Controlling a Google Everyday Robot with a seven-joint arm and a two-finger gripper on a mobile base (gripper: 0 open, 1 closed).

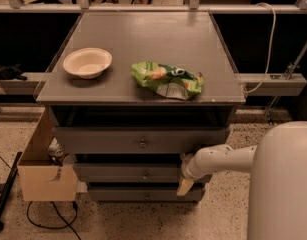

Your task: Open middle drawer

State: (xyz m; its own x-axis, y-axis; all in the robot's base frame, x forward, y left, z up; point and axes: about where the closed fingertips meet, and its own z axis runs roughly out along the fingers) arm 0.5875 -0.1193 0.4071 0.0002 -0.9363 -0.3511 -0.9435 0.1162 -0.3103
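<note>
Grip belongs on the knob (pixel 144 174) of the middle drawer (pixel 108 173): rigid, likely light, slippery metal. The pincer (pixel 186 185) hangs by its right end; it is open.

The robot's bulky white rounded body (pixel 283 184) fills the lower right. Its smooth white cylindrical arm (pixel 223 159) extends level to the left and bends down at the wrist, where the pale beige gripper (pixel 185 186) hangs pointing downward.
</note>
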